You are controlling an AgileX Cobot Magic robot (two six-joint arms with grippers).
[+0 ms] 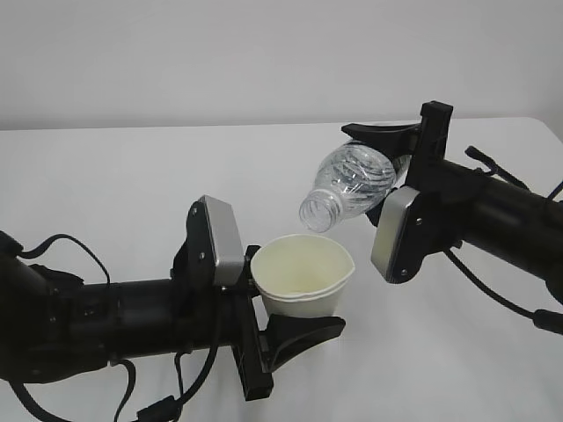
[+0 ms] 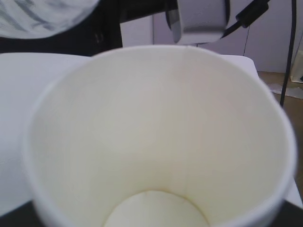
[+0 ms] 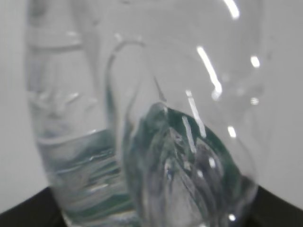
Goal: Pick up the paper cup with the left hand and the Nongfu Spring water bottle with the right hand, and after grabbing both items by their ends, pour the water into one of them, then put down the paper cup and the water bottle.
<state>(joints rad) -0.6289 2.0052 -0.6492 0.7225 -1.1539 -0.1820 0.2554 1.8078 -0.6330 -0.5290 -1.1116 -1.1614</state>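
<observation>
White table [image 1: 132,176], left jaws round paper cup [image 1: 303,277], right jaws round tilted bottle [image 1: 352,183], label unreadable.

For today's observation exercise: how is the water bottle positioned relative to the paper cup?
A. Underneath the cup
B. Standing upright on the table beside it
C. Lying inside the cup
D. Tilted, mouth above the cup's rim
D: the water bottle is held tilted, its open mouth just above the paper cup.

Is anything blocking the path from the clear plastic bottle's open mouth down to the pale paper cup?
Nothing visible. The capless clear ribbed bottle is tilted mouth-down just above the cream paper cup, near its far rim, with only open air between them.
</observation>
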